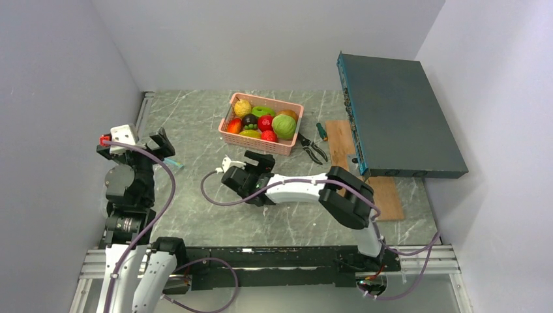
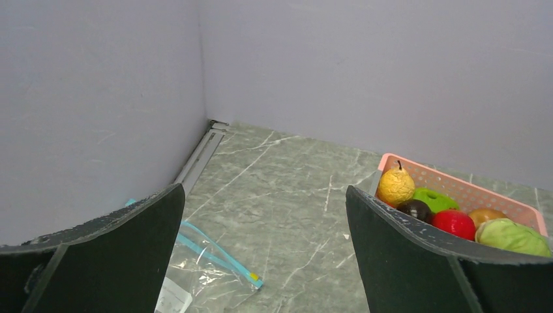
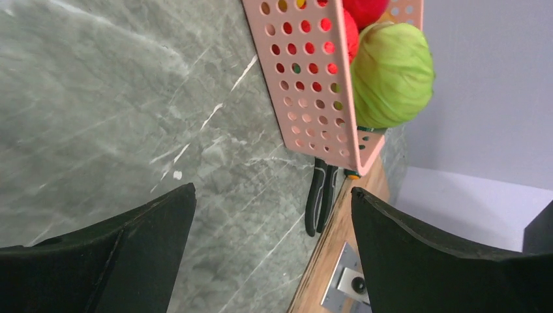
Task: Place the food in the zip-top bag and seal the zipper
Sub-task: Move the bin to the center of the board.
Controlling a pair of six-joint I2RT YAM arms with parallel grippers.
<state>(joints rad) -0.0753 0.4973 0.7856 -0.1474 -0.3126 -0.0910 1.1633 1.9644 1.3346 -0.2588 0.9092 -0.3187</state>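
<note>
The zip-top bag (image 2: 202, 274), judged limp and slippery, is laid by the table's (image 1: 195, 130) left edge, best pinched at its zipper (image 2: 225, 257). The food (image 1: 264, 122) is kept in the pink basket (image 1: 254, 142). The left jaws and right jaws are spread.

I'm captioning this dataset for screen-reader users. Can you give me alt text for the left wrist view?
The open left pincer hangs empty above a grey marbled table, its two dark fingers framing the scene. A clear zip-top bag with a teal zipper lies at lower left; a pink basket of food sits at right.
</note>
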